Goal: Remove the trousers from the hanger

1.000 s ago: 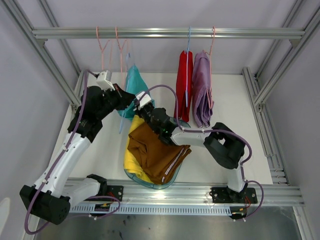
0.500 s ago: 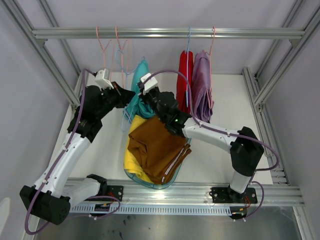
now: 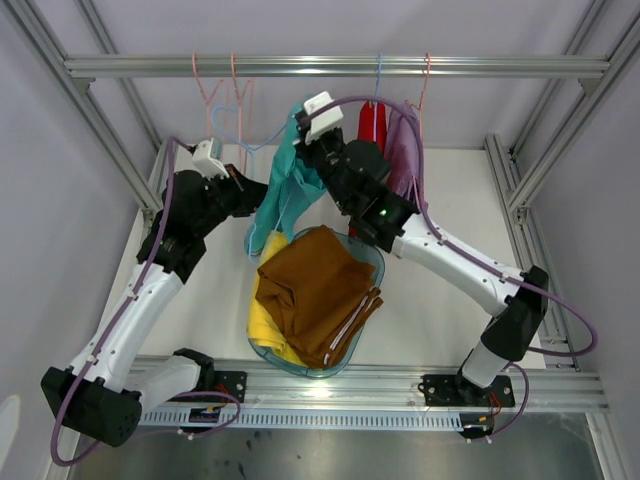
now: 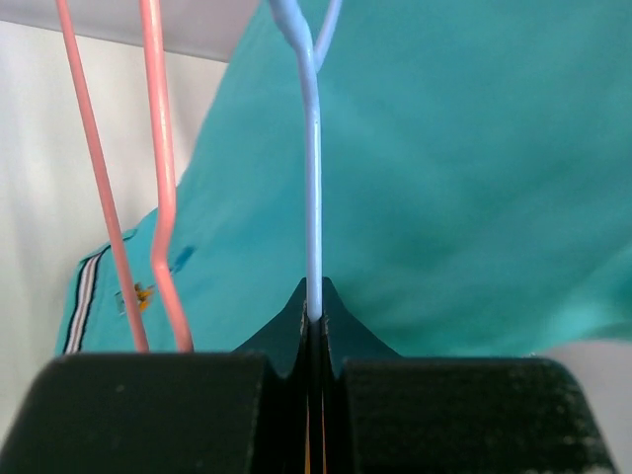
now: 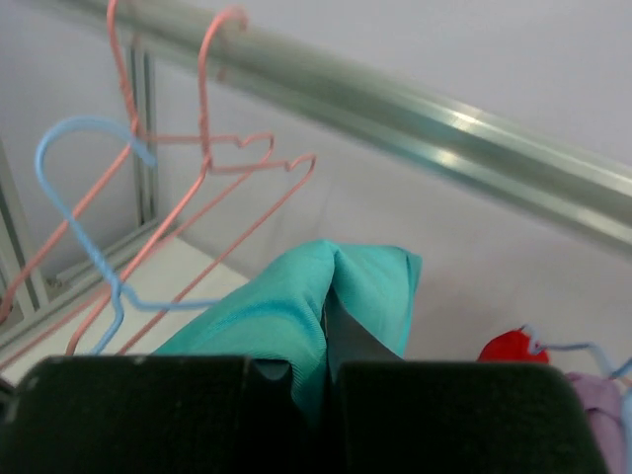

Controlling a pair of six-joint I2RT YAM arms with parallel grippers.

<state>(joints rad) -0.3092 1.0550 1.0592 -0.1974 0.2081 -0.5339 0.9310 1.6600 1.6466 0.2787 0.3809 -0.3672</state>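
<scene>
Up by the rail, your right gripper [image 3: 303,128] is clenched on a bunched fold of the teal trousers [image 3: 285,190]. In its wrist view the cloth is squeezed between the two dark fingers [image 5: 148,395] and rises in a rounded ridge just past them. From that grip the teal trousers hang down and to the left as a long drape, and their lower end reaches the far left rim of the tub [image 3: 372,262].

Your left gripper [image 4: 314,331] is pinched tight on one arm of the blue hanger [image 4: 314,197]. The thin wire runs straight out from between the closed jaws and forks at the top of that view, with the teal cloth right behind it. A striped edge of that cloth shows at the lower left. You cannot tell from these views whether the trousers are threaded over the hanger's bar.

The blue hanger's hook sits below the rail [image 3: 340,66] and apart from it. Two pink hangers [image 3: 236,92] hang bare on the rail at the left.

To the right of your right gripper, the red trousers [image 3: 372,128] and the lilac trousers [image 3: 404,150] hang side by side from the rail on their own hangers.

Nearer you, the brown trousers [image 3: 310,290] lie folded on top of the yellow trousers [image 3: 262,325] in the tub, which rests on the white table [image 3: 440,300].
</scene>
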